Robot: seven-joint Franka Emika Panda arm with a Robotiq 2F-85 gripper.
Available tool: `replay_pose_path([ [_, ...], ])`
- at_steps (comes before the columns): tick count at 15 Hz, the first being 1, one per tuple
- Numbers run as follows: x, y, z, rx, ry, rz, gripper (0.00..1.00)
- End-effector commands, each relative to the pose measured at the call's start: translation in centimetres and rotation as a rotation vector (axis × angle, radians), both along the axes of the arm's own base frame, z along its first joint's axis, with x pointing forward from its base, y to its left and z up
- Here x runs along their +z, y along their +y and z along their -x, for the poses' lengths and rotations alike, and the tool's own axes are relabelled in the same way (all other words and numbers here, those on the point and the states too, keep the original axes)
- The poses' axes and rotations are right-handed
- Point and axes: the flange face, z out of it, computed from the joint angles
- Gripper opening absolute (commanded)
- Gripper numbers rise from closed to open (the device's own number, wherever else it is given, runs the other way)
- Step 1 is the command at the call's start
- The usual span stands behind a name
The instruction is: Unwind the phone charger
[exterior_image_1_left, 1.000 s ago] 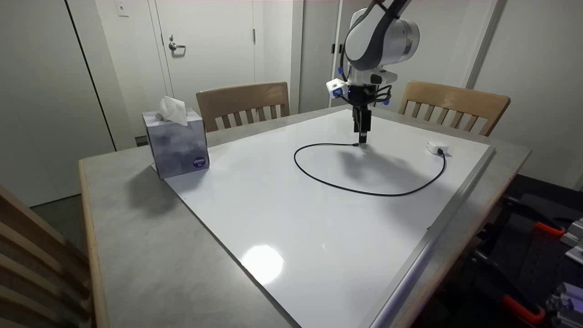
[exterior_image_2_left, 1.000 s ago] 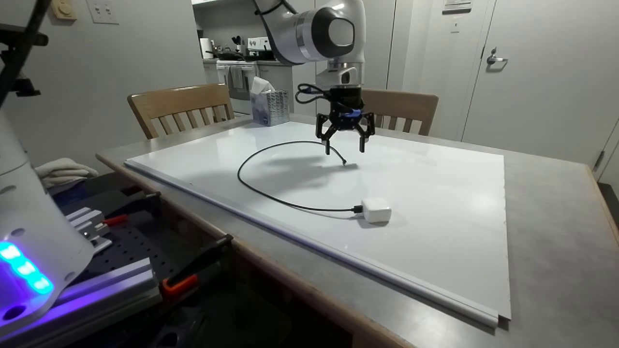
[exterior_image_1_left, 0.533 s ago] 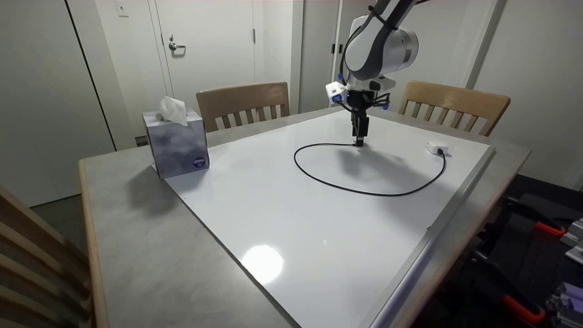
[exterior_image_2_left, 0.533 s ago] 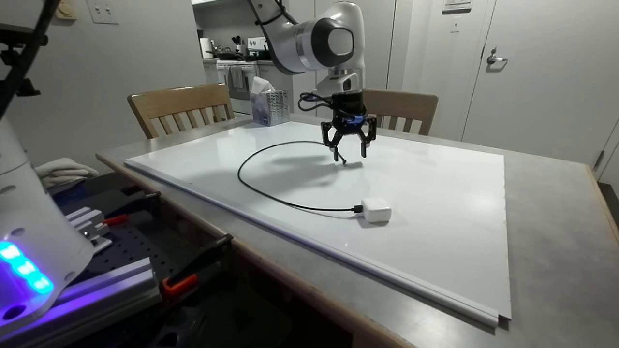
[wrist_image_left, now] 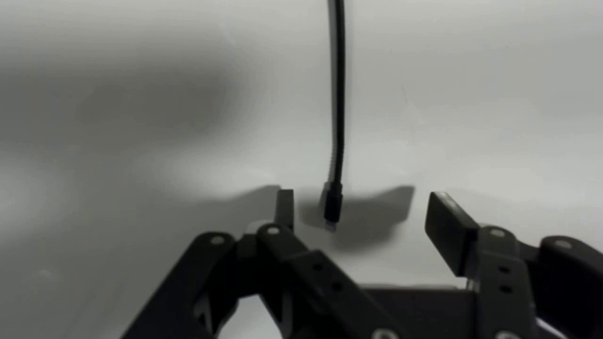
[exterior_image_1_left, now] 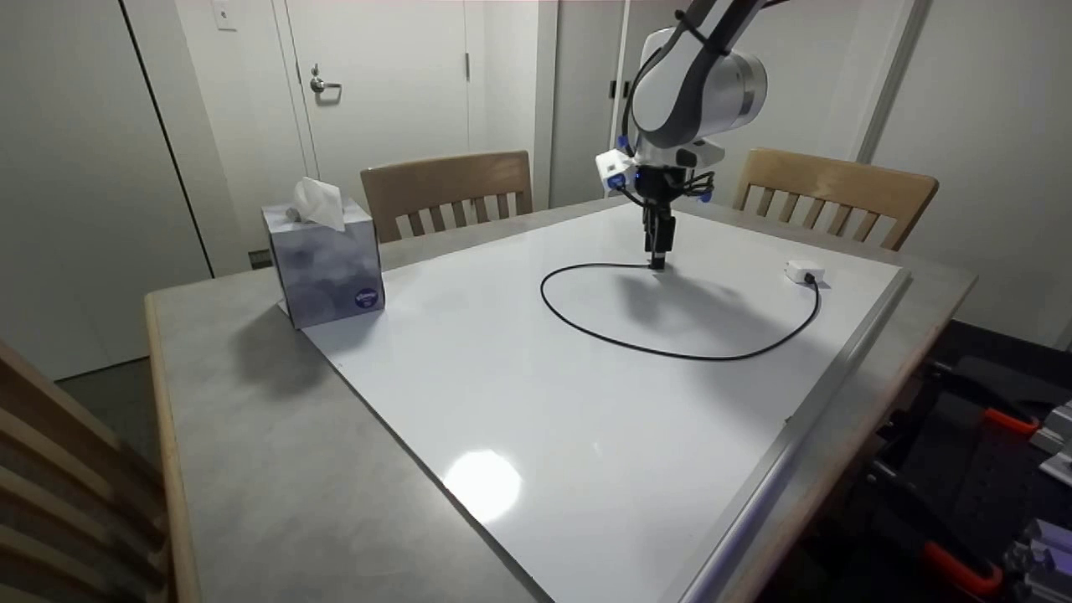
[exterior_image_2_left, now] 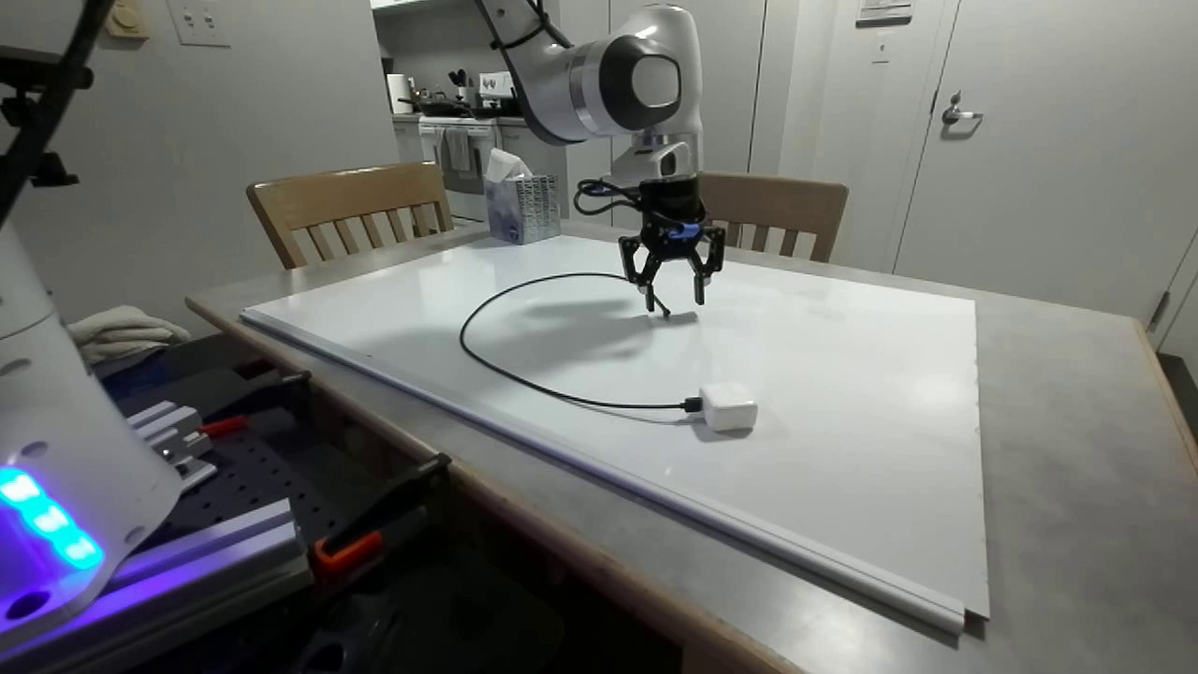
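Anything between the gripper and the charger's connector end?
Nothing visible. In the wrist view the jaws of the gripper stand open, one either side of the connector, and the black cable runs out of that gap over the white board. The white plug sits apart, at the cable's other end.

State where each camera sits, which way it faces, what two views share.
An exterior view: raised above the table, looking down across the whiteboard toward a door; arm and tool show.
An exterior view: beside the robot's base, looking across the table toward a tissue box; base, arm, tool show.
Wrist view: on the arm, facing down at cable and connector; fingers show.
Both exterior views share cable, plug, tissue box.
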Motion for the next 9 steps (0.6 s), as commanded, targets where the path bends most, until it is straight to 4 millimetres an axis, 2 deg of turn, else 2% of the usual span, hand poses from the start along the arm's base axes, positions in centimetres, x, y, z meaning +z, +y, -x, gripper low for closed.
replay_pose_path([
  [1, -0.66, 0.43, -0.22, -0.003, -0.022, 0.005, 0.71],
  [7, -1.2, 0.54, -0.17, -0.015, -0.03, -0.002, 0.67],
  [8, -1.31, 0.51, -0.16, -0.017, -0.032, 0.0, 0.6],
  [9, -1.32, 0.5, -0.15, -0.019, -0.033, 0.0, 0.48],
])
